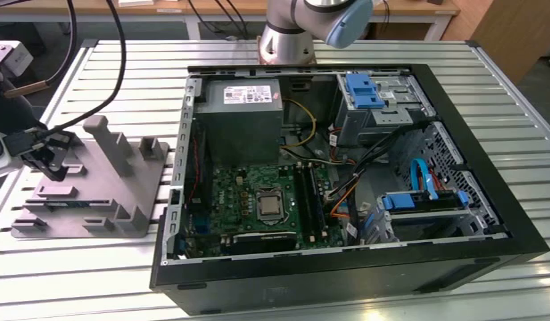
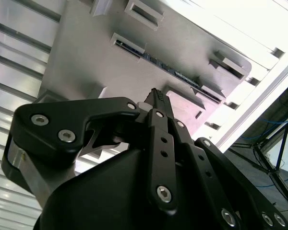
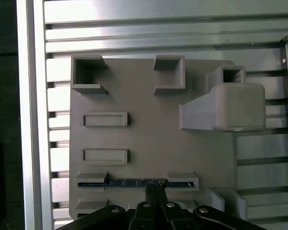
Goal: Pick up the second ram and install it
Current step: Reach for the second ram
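The holder (image 1: 96, 194) is sitting on the table (image 1: 79, 281) at the exterior view's lower left, the ram (image 1: 79, 203) is lying in its slot, and the computer case (image 1: 346, 167) is standing to its right.

It was a robotics lab or workshop. A robot arm (image 1: 293, 27) stood at the far edge of a slatted metal worktop (image 1: 488, 73). An open computer case (image 1: 488, 257) lay beside a grey holder plate (image 1: 150, 180) carrying a memory stick (image 3: 134, 182), and wooden benches (image 1: 399, 13) stood behind.
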Controlling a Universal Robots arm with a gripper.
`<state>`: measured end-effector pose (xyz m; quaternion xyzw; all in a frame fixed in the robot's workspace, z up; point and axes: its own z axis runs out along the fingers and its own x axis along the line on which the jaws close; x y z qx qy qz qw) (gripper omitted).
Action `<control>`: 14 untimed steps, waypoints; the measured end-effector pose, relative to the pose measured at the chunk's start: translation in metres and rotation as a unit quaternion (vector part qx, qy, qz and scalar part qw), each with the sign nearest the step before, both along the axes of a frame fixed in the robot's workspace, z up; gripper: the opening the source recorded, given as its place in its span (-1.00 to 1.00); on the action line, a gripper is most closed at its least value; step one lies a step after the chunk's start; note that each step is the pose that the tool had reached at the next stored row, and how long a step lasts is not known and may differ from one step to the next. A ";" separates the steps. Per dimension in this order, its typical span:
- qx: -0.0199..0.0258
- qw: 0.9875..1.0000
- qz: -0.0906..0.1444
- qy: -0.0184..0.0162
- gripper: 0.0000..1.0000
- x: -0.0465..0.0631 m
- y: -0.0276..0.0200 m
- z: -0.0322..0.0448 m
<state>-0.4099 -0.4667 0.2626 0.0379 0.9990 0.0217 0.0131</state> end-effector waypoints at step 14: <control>0.000 1.000 0.000 0.000 -0.80 -0.007 -0.0002 -0.0093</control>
